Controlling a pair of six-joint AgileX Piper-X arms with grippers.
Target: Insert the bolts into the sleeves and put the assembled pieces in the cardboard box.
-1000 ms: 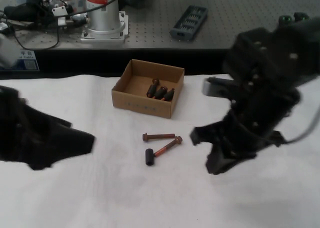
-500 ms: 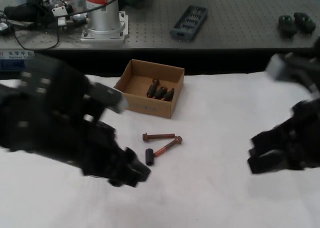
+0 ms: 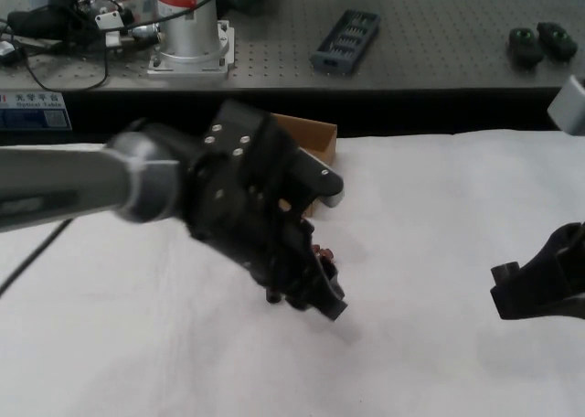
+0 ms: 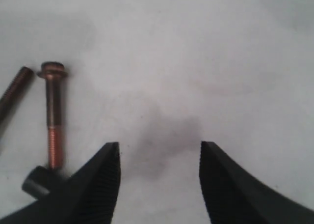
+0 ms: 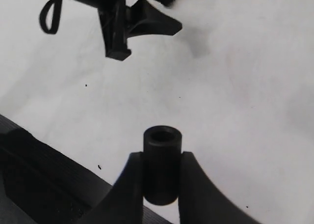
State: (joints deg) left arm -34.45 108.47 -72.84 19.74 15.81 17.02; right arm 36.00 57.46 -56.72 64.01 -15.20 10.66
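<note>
Two claws hang over the white cloth (image 3: 411, 362) on the desk. The left gripper (image 4: 159, 177) is spread wide near the desk's middle, its ribbed black fingers (image 4: 110, 180) holding nothing. Just beside one finger lie a copper-coloured flanged bolt (image 4: 51, 111), a second copper bolt (image 4: 13, 92) and a loose black cylindrical sleeve (image 4: 35, 182). The right gripper (image 5: 162, 160), near the desk's right edge, is pinched narrow on a second black sleeve (image 5: 162, 167), whose open bore shows beyond the fingertips. The brown cardboard box (image 3: 311, 133) sits toward the far edge, partly hidden behind the left arm.
</note>
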